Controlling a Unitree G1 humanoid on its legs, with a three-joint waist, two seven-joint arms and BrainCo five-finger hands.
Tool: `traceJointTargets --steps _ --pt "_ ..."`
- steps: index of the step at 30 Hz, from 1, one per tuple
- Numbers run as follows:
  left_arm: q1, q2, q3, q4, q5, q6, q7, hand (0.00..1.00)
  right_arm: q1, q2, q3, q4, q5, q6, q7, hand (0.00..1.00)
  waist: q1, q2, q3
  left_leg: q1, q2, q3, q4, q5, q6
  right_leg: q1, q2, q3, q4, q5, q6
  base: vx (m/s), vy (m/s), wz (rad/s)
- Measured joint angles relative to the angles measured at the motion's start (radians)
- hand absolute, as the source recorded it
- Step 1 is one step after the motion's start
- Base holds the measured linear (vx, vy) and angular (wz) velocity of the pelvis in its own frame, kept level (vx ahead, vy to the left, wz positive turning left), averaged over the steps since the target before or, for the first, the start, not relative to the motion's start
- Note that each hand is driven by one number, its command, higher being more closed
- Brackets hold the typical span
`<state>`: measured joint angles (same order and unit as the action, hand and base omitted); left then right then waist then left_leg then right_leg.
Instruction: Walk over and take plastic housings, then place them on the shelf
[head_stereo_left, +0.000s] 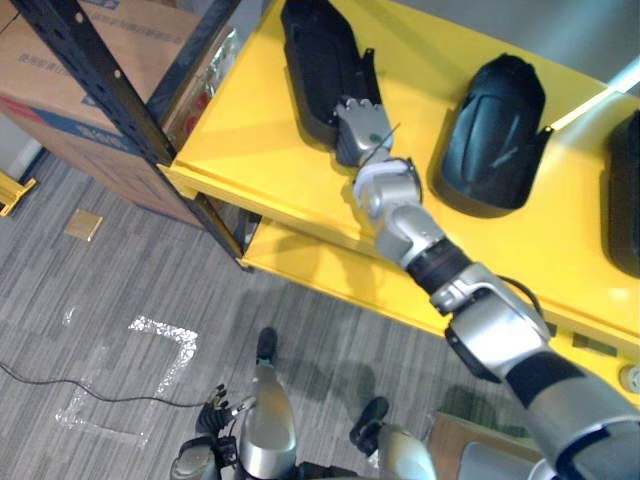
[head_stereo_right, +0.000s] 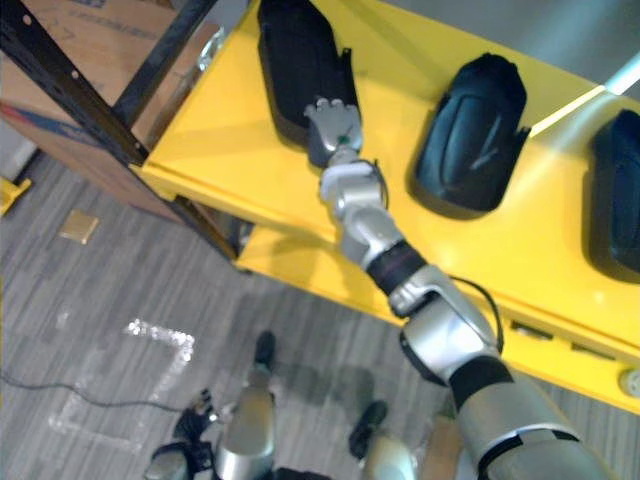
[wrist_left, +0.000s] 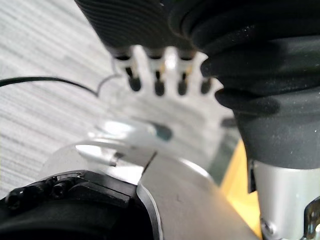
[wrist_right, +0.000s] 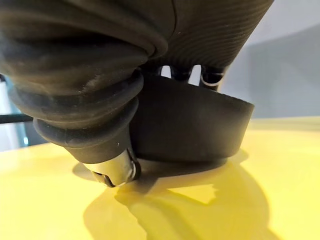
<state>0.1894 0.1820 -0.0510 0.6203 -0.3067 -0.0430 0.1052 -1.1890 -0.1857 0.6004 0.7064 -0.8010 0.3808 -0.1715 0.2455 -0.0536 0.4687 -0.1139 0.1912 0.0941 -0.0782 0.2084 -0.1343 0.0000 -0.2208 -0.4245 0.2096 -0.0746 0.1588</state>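
Observation:
Three black plastic housings lie on the yellow shelf: a long one at the left, a second in the middle and a third at the right edge. My right hand is stretched out to the near end of the long housing. Its fingers hook over the housing's rim and the thumb lies against the outer wall, with the housing resting on the shelf board. My left hand hangs low over the floor with relaxed, straight fingers and holds nothing.
A black steel upright stands at the shelf's left corner, with a cardboard box behind it. A lower yellow board juts out beneath. Silver tape marks lie on the grey carpet.

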Motion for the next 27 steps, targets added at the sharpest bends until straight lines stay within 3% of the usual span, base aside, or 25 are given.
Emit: traceJointTargets --steps 8,9,14,23,27 --pt "0.000 0.006 0.008 0.012 0.000 0.001 -0.001 0.00 0.008 -0.022 -0.001 -0.002 -0.009 0.000 0.030 1.00 -0.010 -0.019 -0.011 0.002 0.000 0.015 -0.001 -0.001 0.001 0.001 0.003 0.014 -0.026 0.021 0.002 -0.01 -0.004 -0.05" --pt "0.000 0.006 0.008 0.012 0.000 0.001 -0.001 0.00 0.010 -0.027 -0.002 -0.002 -0.008 -0.002 0.030 0.00 -0.011 -0.019 -0.011 0.003 -0.001 0.018 -0.001 -0.001 0.001 0.001 0.003 0.016 -0.029 0.024 0.003 -0.01 0.001 -0.06" --pt "0.000 0.009 0.009 0.017 0.000 0.002 0.000 0.00 0.035 -0.040 -0.028 -0.025 0.037 -0.017 0.052 0.00 -0.013 -0.026 -0.015 0.006 -0.001 0.021 -0.001 -0.001 0.002 0.003 0.003 0.017 -0.029 0.025 0.003 0.00 0.000 -0.01" --pt "0.000 0.020 0.012 0.028 0.001 0.000 -0.001 0.00 0.049 -0.070 -0.029 -0.031 0.236 -0.161 0.036 0.00 -0.027 -0.044 -0.026 0.007 -0.001 0.023 -0.001 -0.003 0.004 0.001 0.003 0.018 -0.031 0.024 0.002 0.00 0.000 0.00" --pt "0.000 0.020 0.012 0.029 0.002 -0.001 -0.002 0.00 0.065 -0.069 -0.029 -0.033 0.404 -0.229 0.037 0.00 -0.029 -0.044 -0.026 0.007 -0.001 0.023 0.000 -0.004 0.005 0.001 0.003 0.018 -0.033 0.024 0.002 0.00 0.000 0.00"
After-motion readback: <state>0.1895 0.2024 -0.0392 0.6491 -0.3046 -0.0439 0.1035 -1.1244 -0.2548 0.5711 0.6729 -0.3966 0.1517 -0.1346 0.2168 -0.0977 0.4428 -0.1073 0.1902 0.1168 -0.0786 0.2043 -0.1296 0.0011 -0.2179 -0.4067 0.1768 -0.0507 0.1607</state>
